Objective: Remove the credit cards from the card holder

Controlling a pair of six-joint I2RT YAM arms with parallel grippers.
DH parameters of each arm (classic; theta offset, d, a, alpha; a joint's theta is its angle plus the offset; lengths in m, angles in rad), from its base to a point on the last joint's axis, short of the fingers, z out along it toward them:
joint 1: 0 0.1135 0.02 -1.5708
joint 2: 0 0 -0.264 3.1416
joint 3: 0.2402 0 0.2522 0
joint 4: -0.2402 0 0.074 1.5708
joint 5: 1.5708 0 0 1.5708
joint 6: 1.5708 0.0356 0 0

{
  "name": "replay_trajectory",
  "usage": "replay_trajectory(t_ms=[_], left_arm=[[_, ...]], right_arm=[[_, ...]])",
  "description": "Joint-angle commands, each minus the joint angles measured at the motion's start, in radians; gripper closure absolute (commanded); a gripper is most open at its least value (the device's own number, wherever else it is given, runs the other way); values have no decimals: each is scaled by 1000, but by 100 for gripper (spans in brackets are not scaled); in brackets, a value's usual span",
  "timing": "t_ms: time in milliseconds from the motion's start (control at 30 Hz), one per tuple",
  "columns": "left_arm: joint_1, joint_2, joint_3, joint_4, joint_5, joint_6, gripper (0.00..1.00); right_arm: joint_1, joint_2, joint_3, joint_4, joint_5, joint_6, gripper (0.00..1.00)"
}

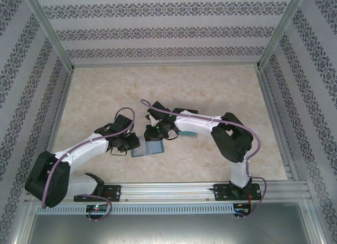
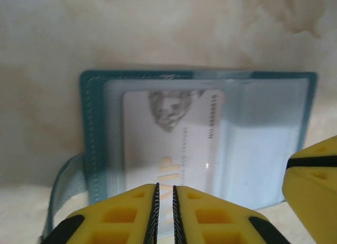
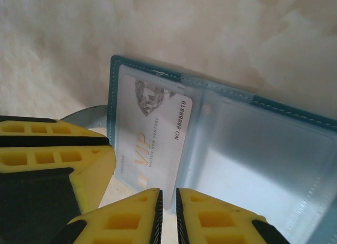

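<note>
One broad table [image 1: 105, 91] carries it all: flat beige top, mottled stone-like look. 2 white-shelled arms w/ black joints & purple cables, L arm [image 1: 79, 149] & R arm [image 1: 202, 123], bend inward over it. Where they meet, the card holder [image 1: 149, 148] lies open & flat, abt mid-width of table, nearer its near edge than its far edge. It's a teal rectangle w/ stitched border, 2 glossy clear pockets, and a soft strap tab [image 2: 62, 183] curving off one short side. One credit card [image 3: 158, 131] sits in a pocket: pale, thin, rounded corners, gold "VIP", grey gem print, black number row. The other pocket [image 3: 263, 160] looks blue-grey. L gripper [image 2: 164, 196] is at the holder's edge, its yellow fingers [image 2: 118, 217] w/ black ribbed pads nearly together, thin slit. R gripper [image 3: 168, 202] is the same, narrow slit by the card's corner. Can't tell if either pinches anything.
</note>
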Motion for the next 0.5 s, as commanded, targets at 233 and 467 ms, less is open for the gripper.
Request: replay_trajectory(t_ms=[233,467], left_arm=[[12,32,-42,-9,-23,-38,91],[12,41,-53,-2,-21,-44,92]], right_arm=[[1,80,5,51,-132,59,83],[2,105,-4,75,-151,74,83]])
